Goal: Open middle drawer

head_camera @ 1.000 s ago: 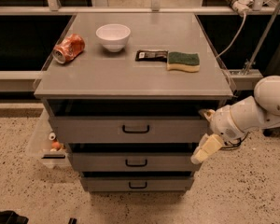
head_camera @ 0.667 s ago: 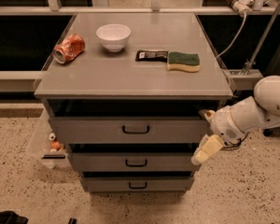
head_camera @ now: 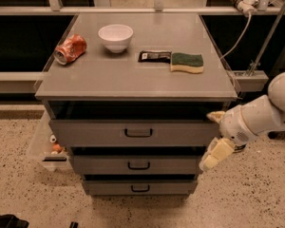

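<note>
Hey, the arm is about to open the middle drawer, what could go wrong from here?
The gripper hangs beside the right edge of the grey cabinet, jaws apart, well away from the small black bar handle of the middle grey drawer.
1. Swinging in sideways, it may knock the cabinet's corner.
2. The three fronts look alike and are stacked closely, so it could catch the top grey drawer's handle instead.

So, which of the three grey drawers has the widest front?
The top drawer, directly under the tabletop: its front is wider and taller than the middle drawer or the bottom drawer. The gripper is at its right end, fingers apart.
</note>
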`<act>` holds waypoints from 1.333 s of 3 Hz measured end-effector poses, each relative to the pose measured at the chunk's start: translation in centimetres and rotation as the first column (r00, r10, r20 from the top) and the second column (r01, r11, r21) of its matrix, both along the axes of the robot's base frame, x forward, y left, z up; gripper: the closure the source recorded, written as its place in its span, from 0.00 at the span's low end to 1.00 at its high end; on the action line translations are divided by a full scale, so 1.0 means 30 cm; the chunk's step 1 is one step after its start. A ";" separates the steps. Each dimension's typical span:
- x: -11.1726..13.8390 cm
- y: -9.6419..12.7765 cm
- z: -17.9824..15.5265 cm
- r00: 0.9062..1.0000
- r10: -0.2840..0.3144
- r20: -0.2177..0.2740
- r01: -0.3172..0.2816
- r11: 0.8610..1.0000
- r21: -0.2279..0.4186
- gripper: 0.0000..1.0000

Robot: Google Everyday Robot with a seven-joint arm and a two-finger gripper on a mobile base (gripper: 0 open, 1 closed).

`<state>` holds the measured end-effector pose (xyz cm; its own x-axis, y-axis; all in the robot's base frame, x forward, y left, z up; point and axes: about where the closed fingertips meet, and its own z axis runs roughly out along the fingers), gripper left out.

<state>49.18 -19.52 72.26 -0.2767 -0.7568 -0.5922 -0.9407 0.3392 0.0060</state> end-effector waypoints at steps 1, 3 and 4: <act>-0.135 -0.017 0.131 0.992 -0.043 0.120 0.056 0.993 -0.104 0.00; -0.163 0.065 0.128 0.993 -0.019 0.115 0.029 0.996 -0.086 0.00; -0.168 0.194 -0.147 0.996 0.049 -0.072 -0.045 0.997 0.063 0.00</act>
<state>44.15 -13.70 67.85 -0.2860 -0.7332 -0.6170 -0.9518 0.2917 0.0946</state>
